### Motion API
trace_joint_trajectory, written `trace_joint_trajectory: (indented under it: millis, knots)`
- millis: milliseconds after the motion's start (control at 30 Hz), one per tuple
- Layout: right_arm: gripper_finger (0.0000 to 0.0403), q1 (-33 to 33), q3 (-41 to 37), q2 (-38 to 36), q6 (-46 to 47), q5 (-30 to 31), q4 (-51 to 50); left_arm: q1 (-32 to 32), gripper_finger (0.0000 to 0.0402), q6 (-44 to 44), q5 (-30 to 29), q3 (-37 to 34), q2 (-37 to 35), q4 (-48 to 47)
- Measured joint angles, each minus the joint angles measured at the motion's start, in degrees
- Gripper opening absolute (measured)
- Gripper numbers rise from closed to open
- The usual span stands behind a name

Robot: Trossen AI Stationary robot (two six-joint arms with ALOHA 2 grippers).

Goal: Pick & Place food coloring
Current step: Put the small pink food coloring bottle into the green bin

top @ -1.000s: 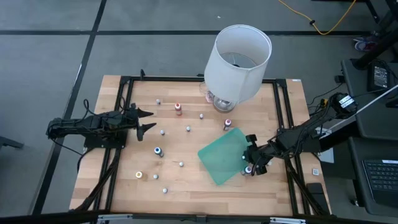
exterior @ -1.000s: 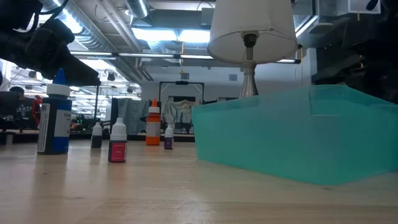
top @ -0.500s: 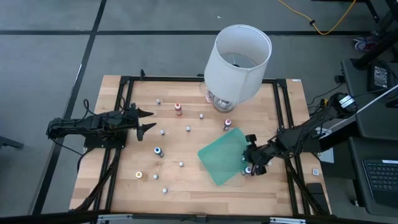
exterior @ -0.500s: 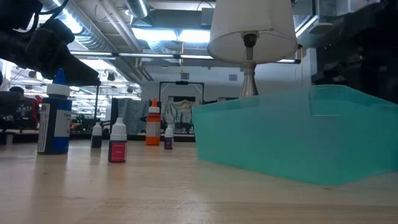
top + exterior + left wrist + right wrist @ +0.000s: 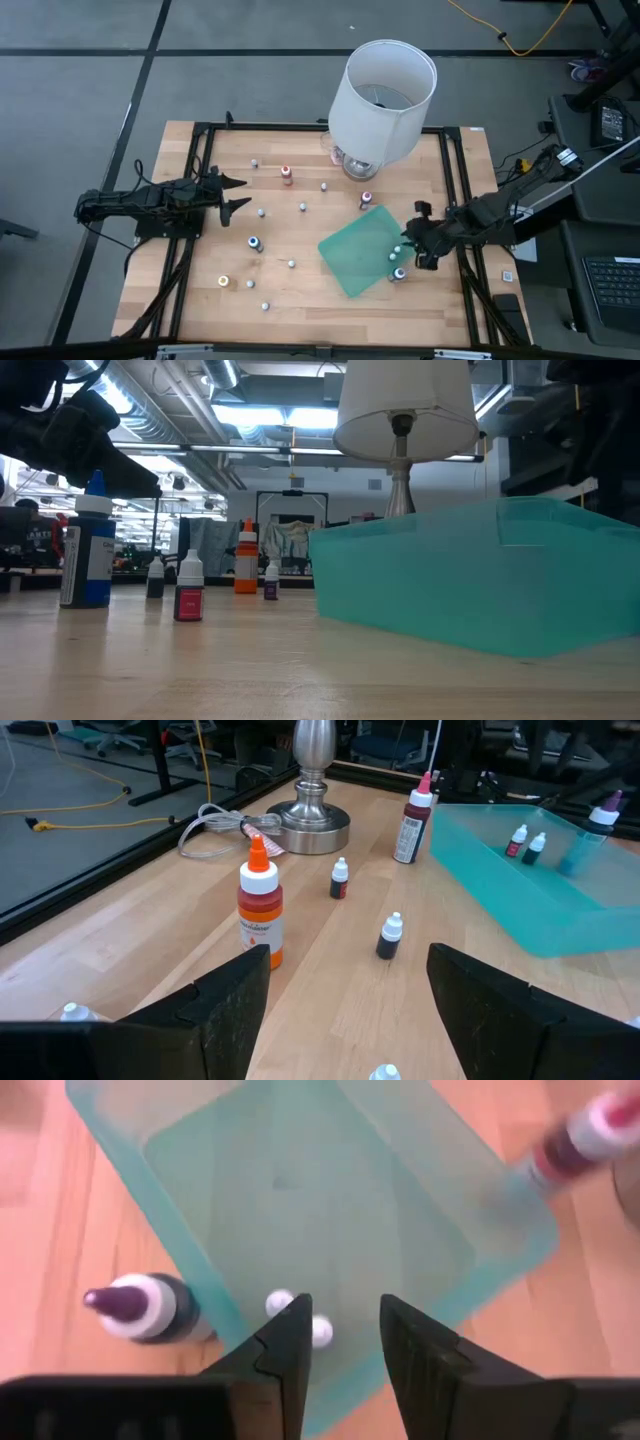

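Currently right gripper [image 5: 417,250] hovers at the green tray's [image 5: 350,255] near edge, fingers narrowly parted, holding nothing; two bottles [image 5: 298,1318] lie inside, likely just dropped. Left gripper [image 5: 233,193] waits open among loose bottles [image 5: 255,243] on the table [image 5: 200,300].

Two dark, slender jointed arms with black cabling and dark, blocky two-finger ends.

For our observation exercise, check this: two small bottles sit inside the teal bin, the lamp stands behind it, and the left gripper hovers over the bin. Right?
Almost. The right gripper hovers at the teal bin, not the left gripper, which waits across the table, as the high view shows. Two small bottles inside and the lamp behind are correct.
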Motion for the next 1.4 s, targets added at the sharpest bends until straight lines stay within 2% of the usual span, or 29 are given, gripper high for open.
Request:
trace_joint_trajectory:
  millis: [100, 267, 433, 900, 1400]
  knots:
    - [0.0138, 2.04, 0.19, -2.8, 7.75, -0.06, -5.23, 0.0, 0.0266, 0.01, -0.01, -0.01, 0.0, 0.01]
    - [0.0187, 5.31, 0.19, -5.97, 21.1, -0.27, -13.62, 0.0, 0.0266, 0.0, 0.0, -0.02, 0.0, 0.0]
    - [0.0216, 8.11, 0.19, -6.39, 31.11, -3.74, -18.44, -0.01, 0.0266, 0.01, -0.02, 0.0, -0.01, 0.0]
    - [0.0205, 16.31, -0.53, 3.3, 49.93, -6.54, -18.03, 0.0, 0.0265, 0.01, -0.01, -0.01, -0.01, 0.0]
    - [0.0204, 20.04, -0.57, 13.4, 59.94, -6.48, -13.19, -0.01, 0.0267, 0.01, -0.02, -0.01, 0.0, 0.0]
